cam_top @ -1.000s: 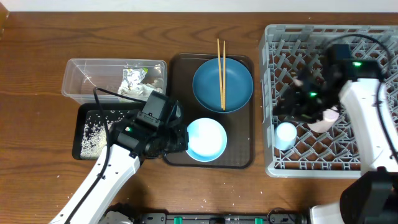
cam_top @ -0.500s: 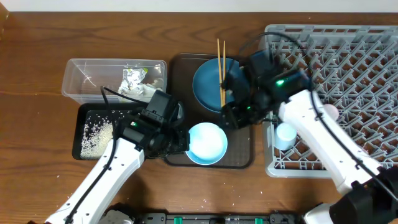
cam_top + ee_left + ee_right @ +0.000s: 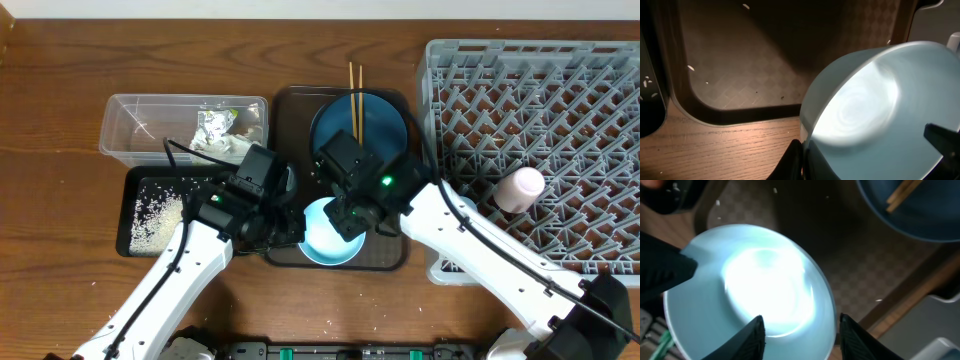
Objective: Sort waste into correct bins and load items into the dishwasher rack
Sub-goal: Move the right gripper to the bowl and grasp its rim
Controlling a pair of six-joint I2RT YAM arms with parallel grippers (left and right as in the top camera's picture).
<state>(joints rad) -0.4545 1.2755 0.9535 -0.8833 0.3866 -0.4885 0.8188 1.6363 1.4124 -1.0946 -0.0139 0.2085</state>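
The white-blue bowl (image 3: 328, 240) is held up above the front of the brown serving tray (image 3: 395, 258). My left gripper (image 3: 287, 226) is shut on its left rim; in the left wrist view the black fingertips (image 3: 801, 156) pinch the edge of the bowl (image 3: 875, 110). My right gripper (image 3: 347, 214) hovers open over the bowl's right side. In the right wrist view its fingers (image 3: 753, 334) stand apart, one over the bowl (image 3: 750, 287) and one outside its rim. Two chopsticks (image 3: 354, 95) lie across the deep blue bowl (image 3: 378, 128). A pale pink cup (image 3: 520, 187) lies in the grey rack (image 3: 560, 90).
The clear tub (image 3: 135, 125) holds crumpled tissue and a wrapper (image 3: 215, 125). The black tray (image 3: 140, 190) in front of it holds rice grains (image 3: 152, 215). My right arm stretches from the rack's front left corner across the brown tray.
My right arm has swung left out of the rack to above the bowl, leaving the pink cup in the rack. The left gripper has kept its hold on the bowl rim.
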